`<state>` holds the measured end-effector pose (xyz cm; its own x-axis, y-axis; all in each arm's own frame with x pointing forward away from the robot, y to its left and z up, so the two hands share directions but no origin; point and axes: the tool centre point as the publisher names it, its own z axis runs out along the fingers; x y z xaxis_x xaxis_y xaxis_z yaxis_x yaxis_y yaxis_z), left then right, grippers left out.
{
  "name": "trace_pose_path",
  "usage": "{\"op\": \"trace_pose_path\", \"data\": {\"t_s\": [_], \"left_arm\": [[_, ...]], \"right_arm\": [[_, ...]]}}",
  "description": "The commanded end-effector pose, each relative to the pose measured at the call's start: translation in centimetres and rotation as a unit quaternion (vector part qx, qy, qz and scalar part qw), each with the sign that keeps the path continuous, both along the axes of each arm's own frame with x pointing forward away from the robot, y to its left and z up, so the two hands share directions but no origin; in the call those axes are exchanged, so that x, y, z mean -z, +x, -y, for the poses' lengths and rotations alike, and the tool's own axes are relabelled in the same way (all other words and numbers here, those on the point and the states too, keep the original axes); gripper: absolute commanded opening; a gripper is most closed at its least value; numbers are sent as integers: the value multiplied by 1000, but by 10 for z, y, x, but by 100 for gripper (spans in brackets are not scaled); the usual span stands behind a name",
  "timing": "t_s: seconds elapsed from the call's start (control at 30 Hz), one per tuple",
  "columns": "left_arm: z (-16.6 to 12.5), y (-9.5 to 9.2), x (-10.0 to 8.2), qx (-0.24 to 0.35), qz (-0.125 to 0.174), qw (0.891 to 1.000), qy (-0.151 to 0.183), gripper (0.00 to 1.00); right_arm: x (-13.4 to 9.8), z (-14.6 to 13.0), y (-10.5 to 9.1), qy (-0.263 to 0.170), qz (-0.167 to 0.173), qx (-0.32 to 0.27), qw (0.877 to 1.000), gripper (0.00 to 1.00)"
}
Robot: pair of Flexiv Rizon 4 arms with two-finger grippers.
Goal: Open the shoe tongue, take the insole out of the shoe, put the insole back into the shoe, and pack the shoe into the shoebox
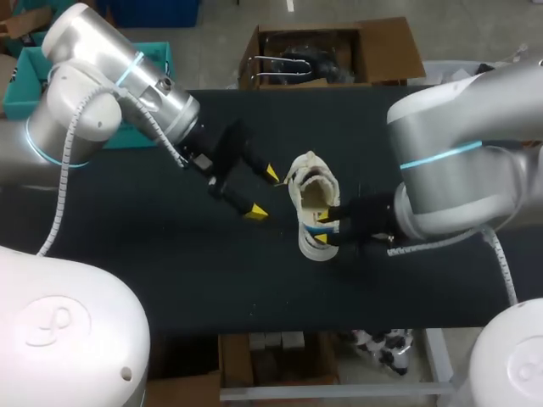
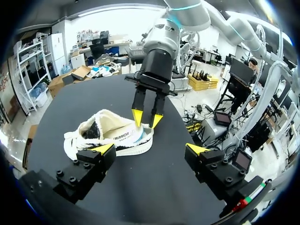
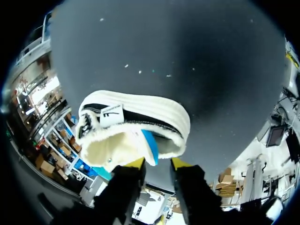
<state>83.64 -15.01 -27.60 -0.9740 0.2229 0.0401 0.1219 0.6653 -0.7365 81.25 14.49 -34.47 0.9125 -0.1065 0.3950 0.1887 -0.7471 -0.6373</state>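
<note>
White shoe [image 1: 305, 167] sits mid-table. Right gripper [image 1: 325, 228] looks partly open, closing on the blue insole [image 3: 150, 142] edge at the collar; left gripper [image 1: 262, 193] hangs wide open, empty, just left. I'd pull slowly upward, with the left pinning the toe.

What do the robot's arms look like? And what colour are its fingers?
The left arm and right arm are fat, round, silver-grey tubes. Each has a glowing light-blue ring and a white ribbed cable running alongside. The left gripper and right gripper are black and blocky, with two fingers ending in bright yellow pointed tips.
</note>
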Motion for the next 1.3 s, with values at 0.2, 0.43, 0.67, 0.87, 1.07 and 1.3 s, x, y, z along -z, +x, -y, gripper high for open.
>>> {"op": "trace_pose_path", "data": {"t_s": [0.2, 0.43, 0.67, 0.87, 1.07, 1.3], "left_arm": [[-5, -2, 8, -10, -12, 1000, 13, 100], [-23, 2, 2, -44, -22, 998, 25, 100], [-38, 5, 1, -65, -25, 997, 27, 100], [-46, 9, 1, -93, -34, 994, 43, 100], [-48, 6, -1, -129, -61, 985, 93, 100], [-47, -6, -6, -163, -97, 971, 143, 100]], "right_arm": [[0, 1, 11, -10, -20, -15, 1000, 21], [10, -9, 28, -7, -25, -35, 999, 0], [26, -22, 30, -15, -48, -39, 998, 0], [42, -22, 32, -35, -76, -28, 996, 0], [59, -23, 36, -46, -101, -20, 994, 0], [34, -10, 22, -30, -75, -35, 996, 0]]}}
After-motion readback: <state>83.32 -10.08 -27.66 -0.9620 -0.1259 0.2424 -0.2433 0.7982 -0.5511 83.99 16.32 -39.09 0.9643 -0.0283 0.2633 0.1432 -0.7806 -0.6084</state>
